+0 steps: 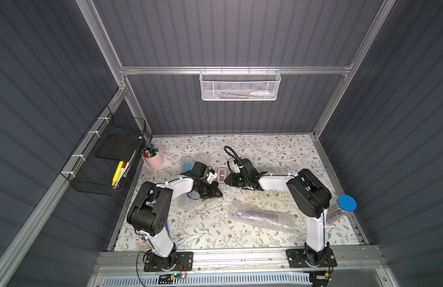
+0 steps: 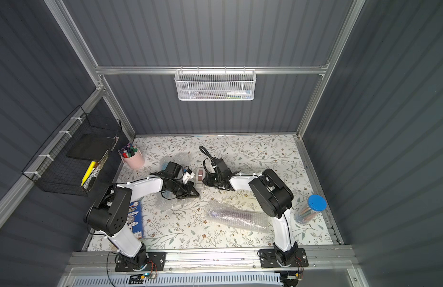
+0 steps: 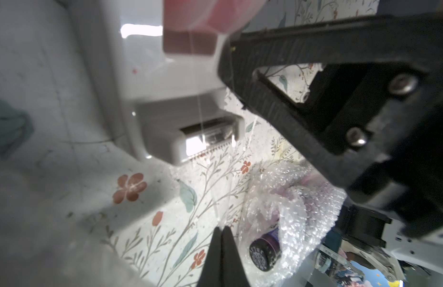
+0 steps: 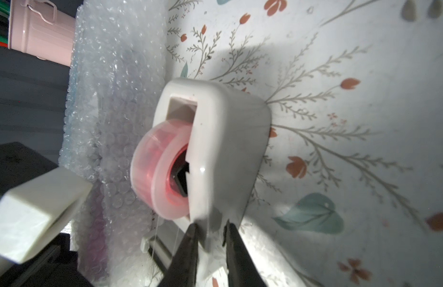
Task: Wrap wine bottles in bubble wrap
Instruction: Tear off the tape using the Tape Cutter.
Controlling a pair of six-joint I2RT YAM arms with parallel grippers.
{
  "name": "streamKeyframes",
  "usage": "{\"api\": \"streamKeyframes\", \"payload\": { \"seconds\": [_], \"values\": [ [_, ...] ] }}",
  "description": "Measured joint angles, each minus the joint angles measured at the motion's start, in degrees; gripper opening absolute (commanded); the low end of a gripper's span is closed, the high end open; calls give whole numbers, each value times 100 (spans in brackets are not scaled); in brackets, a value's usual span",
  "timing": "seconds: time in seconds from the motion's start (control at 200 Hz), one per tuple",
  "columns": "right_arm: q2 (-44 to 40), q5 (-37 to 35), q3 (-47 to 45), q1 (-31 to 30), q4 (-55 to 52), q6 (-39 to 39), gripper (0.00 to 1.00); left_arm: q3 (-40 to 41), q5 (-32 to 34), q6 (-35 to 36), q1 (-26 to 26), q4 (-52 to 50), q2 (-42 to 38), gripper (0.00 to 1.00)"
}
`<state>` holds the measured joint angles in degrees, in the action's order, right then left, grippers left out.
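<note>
Pinching dispenser (image 4: 227,139): right end effector (image 4: 210,227) | left end effector (image 3: 221,232): pressed together near purple bottle (image 3: 264,251)

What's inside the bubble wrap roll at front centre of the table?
Through the bubble wrap roll, both top views show a dark purple shape lying lengthwise, likely a purple bottle. The wrap blurs its cap and label, so neither is readable.
</note>
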<state>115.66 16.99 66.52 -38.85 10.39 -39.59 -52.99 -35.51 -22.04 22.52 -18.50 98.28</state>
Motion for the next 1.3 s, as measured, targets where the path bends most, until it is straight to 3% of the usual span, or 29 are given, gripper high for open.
{"api": "streamKeyframes", "payload": {
  "seconds": [0.415, 0.81, 0.971, 1.106, 1.301],
  "values": [
    [-101, -205, 0, -26, -258, 251, 22, -415, 1104, 306, 382, 24, 601, 0],
    [-146, -498, -48, 17, -693, 568, 25, -367, 2103, 446, 476, -28, 348, 0],
    [-514, -103, -520, 9, -345, 643, 30, -367, 2142, 496, 476, -9, 348, 0],
    [-796, 199, -588, -76, -267, 723, 45, -323, 2035, 514, 455, 57, 341, 0],
    [-789, 280, -514, -295, -195, 1062, 43, -245, 1657, 511, 420, 157, 343, 0]
  ]
}}
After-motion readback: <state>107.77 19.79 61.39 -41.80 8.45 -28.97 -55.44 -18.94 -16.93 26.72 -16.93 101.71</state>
